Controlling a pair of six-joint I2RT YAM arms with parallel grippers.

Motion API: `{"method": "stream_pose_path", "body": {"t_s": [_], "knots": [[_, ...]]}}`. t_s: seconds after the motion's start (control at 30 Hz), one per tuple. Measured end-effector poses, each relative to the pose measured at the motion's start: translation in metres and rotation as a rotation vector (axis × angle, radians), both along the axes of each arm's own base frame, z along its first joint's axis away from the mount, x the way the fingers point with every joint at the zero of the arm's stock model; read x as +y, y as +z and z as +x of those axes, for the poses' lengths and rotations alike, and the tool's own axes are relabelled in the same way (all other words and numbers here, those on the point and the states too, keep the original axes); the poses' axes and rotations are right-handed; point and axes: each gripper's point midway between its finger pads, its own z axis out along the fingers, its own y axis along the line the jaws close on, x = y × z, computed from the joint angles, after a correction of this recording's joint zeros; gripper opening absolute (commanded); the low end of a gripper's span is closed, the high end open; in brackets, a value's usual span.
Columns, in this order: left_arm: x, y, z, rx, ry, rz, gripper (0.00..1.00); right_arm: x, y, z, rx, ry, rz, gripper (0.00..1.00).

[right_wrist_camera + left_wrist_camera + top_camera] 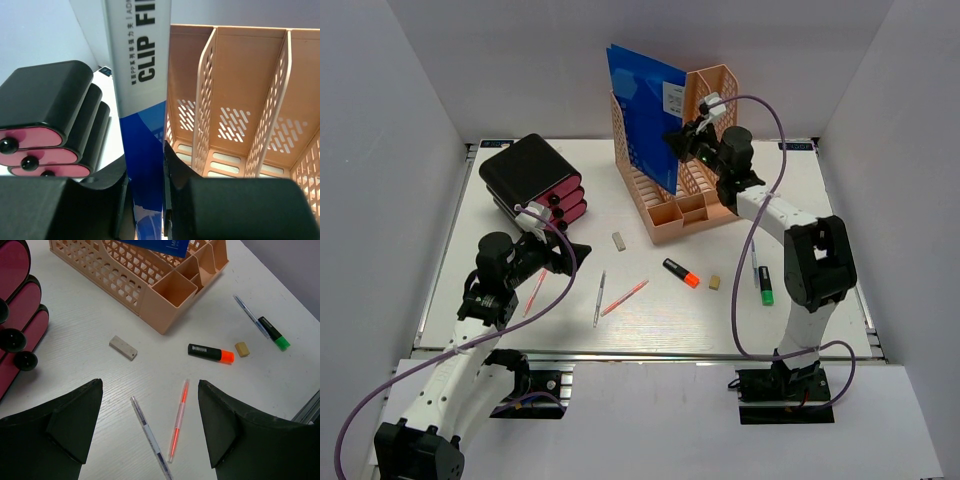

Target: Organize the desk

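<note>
1. Desk (650, 335), white, filling mid-frame, partly sorted: right gripper (685, 140) clamped on blue clip file (645, 100) at peach rack (705, 195), upper centre.
2. Left gripper (565, 252) spread apart, empty, lower left.
3. Left loose mid-frame: pens (599, 298), highlighters (681, 272), erasers (618, 241).

Bare desk (605, 215) between the drawer unit (532, 180) and file rack (692, 205) holds only an eraser (618, 241). Pens (599, 298) and a highlighter (681, 272) litter the near strip; a blue clip file (645, 110) blocks the rack's left slot.
</note>
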Motion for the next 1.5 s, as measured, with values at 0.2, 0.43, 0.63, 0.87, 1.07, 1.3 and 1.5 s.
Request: {"method": "stream_pose_path", "body": {"t_s": [0.2,0.43,0.63,0.87,1.07,1.3,1.5], "knots": [[0.000,-0.001,0.000,0.001,0.000,0.000,0.86,0.005,-0.010,0.007,-0.010,-0.008,0.003,0.00],[-0.001,-0.006,0.003,0.018,0.000,0.004,0.86,0.008,-0.019,0.012,-0.016,-0.013,0.006,0.00],[-0.001,-0.007,0.004,0.022,0.000,0.005,0.86,0.007,-0.017,0.014,-0.037,-0.045,0.021,0.00],[-0.002,-0.007,0.004,0.021,-0.003,0.004,0.86,0.013,-0.022,0.011,-0.042,-0.072,0.028,0.00],[-0.002,-0.006,0.005,0.020,-0.003,0.004,0.86,0.019,-0.032,0.005,-0.038,-0.076,0.018,0.00],[-0.002,-0.007,0.006,0.021,-0.003,0.004,0.86,0.020,-0.030,0.006,-0.047,-0.101,0.016,0.00],[-0.002,-0.009,0.006,0.028,-0.003,0.005,0.86,0.025,-0.031,0.007,-0.053,-0.131,0.026,0.00]]}}
